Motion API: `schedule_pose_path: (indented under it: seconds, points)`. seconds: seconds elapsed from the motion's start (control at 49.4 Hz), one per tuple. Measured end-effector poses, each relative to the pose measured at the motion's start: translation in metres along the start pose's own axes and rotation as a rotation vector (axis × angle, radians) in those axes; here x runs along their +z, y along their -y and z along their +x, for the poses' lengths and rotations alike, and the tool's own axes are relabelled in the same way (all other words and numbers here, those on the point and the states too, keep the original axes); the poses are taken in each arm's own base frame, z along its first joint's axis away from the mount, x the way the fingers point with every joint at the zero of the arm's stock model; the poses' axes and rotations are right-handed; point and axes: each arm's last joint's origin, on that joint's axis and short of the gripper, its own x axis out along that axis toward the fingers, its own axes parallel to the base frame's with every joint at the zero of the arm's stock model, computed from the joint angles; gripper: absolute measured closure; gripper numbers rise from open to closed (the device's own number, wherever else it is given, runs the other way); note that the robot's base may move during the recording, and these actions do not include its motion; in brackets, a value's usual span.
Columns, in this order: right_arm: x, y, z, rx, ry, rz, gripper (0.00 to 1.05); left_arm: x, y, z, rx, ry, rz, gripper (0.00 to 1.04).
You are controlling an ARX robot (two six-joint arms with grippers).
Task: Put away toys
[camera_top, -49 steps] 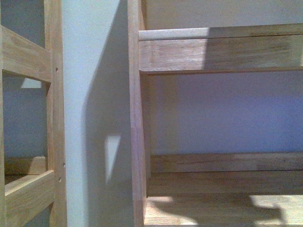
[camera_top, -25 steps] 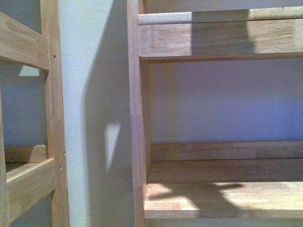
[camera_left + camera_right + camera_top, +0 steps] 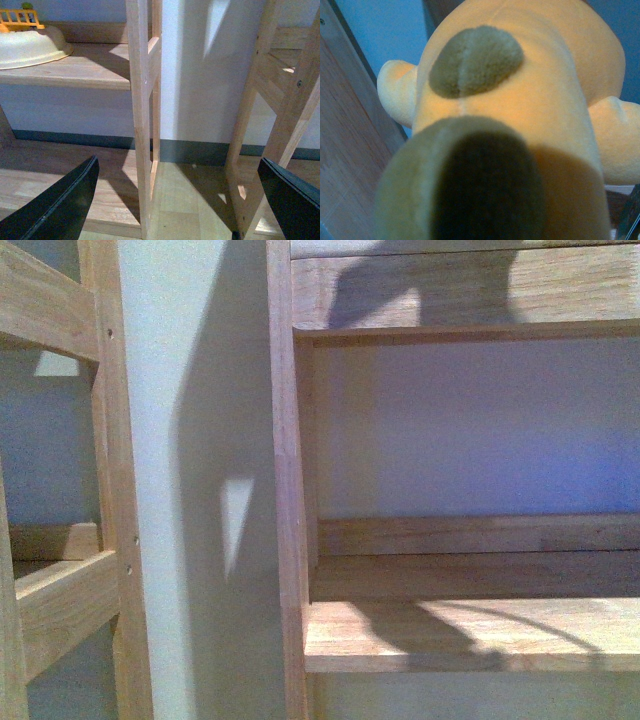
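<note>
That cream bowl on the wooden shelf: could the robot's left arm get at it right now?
Probably yes. The cream bowl sits on an open shelf with nothing before it, and the left fingers are spread and empty; only the wooden post stands beside the path.

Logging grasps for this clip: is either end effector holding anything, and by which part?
Left end effector is open and empty. The plush toy fills the right wrist view, but no grip on it is visible.

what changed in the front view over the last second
The whole shelf unit slid up in the picture: the upper rail now sits at the top edge and the lower shelf board shows its front edge, so the camera dropped or tilted down. The shadows on both boards shifted too. The shelf stays bare, and no arm or toy came into view.
</note>
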Motion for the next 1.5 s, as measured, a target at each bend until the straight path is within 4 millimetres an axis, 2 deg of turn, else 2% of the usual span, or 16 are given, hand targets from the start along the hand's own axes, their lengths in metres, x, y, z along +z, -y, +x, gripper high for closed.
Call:
schedule_pose_path:
  seconds: [0.182,0.445,1.113,1.335,1.497]
  points:
    - [-0.006,0.005,0.009,-0.010,-0.029,0.011,0.95,0.000,0.000,0.000,0.000,0.000,0.000,0.06]
    - [-0.025,0.015,0.030,0.015,-0.112,0.076,0.95,0.000,0.000,0.000,0.000,0.000,0.000,0.06]
    - [-0.043,0.020,0.061,0.146,-0.154,0.273,0.95,0.000,0.000,0.000,0.000,0.000,0.000,0.06]
    - [-0.041,0.019,0.063,0.120,-0.131,0.242,0.50,0.000,0.000,0.000,0.000,0.000,0.000,0.06]
    - [-0.037,0.017,0.062,0.093,-0.099,0.192,0.21,0.000,0.000,0.000,0.000,0.000,0.000,0.06]
